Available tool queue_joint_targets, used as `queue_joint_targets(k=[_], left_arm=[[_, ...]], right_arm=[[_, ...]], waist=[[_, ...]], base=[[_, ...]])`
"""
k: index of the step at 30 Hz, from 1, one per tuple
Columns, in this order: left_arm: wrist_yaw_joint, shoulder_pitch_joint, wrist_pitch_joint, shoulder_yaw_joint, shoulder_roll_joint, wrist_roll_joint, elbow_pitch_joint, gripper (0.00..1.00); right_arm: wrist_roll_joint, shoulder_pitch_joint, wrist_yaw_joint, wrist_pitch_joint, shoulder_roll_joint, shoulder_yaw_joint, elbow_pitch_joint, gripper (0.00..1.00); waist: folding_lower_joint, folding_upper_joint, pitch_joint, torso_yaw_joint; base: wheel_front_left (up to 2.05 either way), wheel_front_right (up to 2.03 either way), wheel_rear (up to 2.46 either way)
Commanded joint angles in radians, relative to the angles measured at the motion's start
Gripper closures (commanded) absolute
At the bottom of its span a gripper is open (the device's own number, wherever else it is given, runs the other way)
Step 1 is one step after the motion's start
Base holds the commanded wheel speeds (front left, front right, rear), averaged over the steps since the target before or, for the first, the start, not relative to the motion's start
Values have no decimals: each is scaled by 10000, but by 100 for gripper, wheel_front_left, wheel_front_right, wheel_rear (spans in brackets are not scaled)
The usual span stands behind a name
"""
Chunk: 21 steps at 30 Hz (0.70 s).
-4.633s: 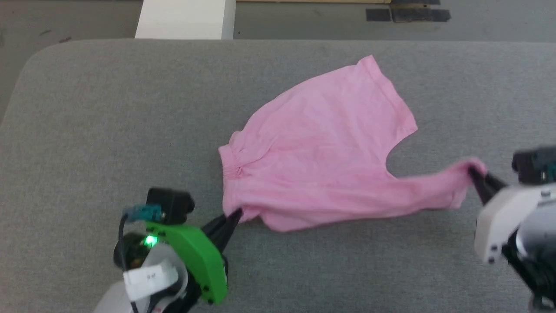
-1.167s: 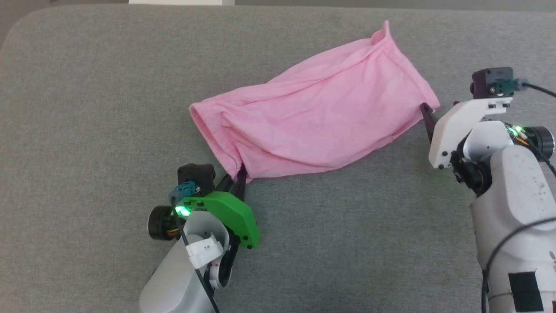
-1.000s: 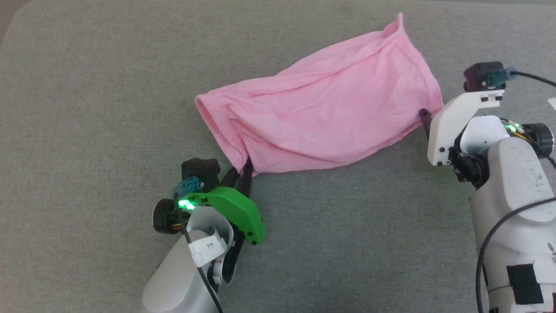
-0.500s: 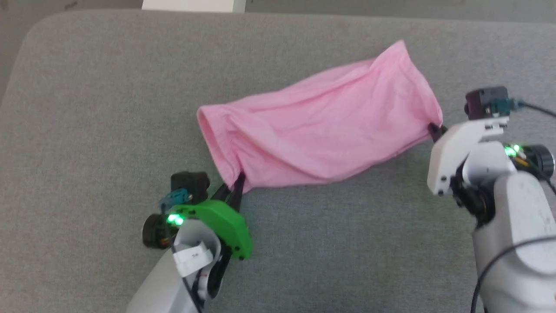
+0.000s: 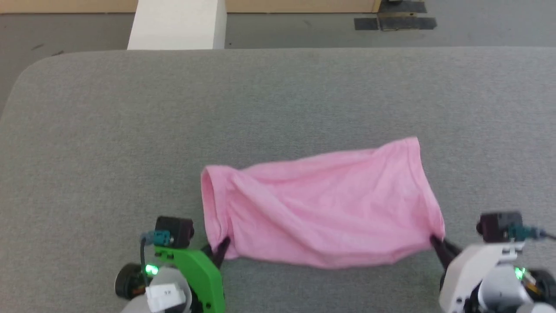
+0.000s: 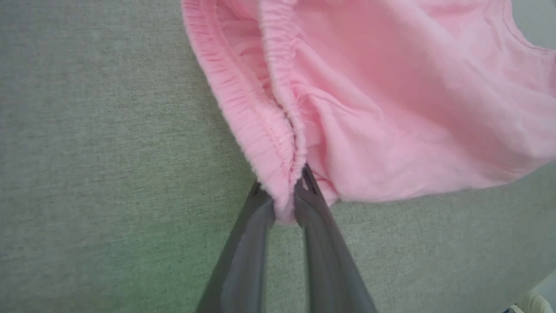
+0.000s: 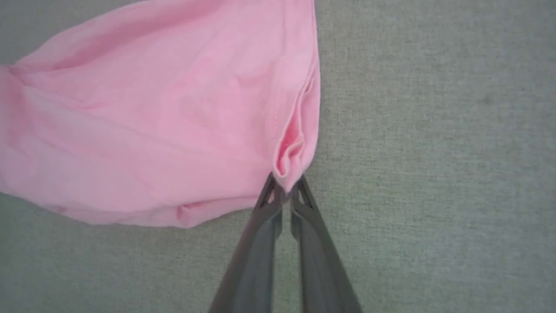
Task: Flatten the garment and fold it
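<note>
Garment [image 5: 321, 217] lies on grey fabric-covered table [image 5: 130, 130], floor [image 5: 295, 30] beyond.

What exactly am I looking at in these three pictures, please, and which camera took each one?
This is a wheeled robot with two arms, each ending in two long dark jaws. The wide picture comes from a camera on its head, looking down at a grey padded surface. On it lies the garment, light pink shorts, spread sideways and wrinkled. The other two pictures come from cameras on the wrists, each looking along its own arm's jaws. The left jaws, on the arm with the green casing, are shut on the gathered waistband at its near corner. The right jaws, on the arm with the white casing, are shut on a corner of the leg hem. Beyond the surface are floor and a white block.
</note>
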Motion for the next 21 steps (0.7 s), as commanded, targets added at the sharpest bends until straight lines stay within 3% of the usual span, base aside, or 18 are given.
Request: queue_joint_targets(k=[1,4,5,6,7,15,21], left_arm=[[42,222,144,11,171,-144,-87,100],[120,472,322,67,230,-343,-206,100],[173,539,357,88,216,-399,-229,78],[209,585,387,99,195,-448,-247,35],[245,621,382,111,174,-477,-282,0],[528,1097,-515,533,-10,-582,-707,0],[607,872,-3280,1310,-362,71,-766,0]], right_arm=[[99,200,-15,-141,-14,-5,124,100],[293,428,-15,-467,-14,85,506,100],[306,457,-15,-578,-14,106,642,87],[312,467,-15,-662,-14,122,738,50],[285,478,-15,-743,-14,143,849,0],[210,311,-15,-2299,-14,-230,713,0],[-156,-107,-15,-3804,-14,-391,557,0]], waist=[[0,-1,-61,-109],[0,-1,-70,-165],[0,-1,-79,-170],[0,-1,-92,-169],[0,-1,-116,-157],[0,-1,-476,38],[0,-1,-552,184]], base=[[0,0,0],[0,0,0],[0,0,0],[0,0,0],[0,0,0],[0,0,0],[0,0,0]])
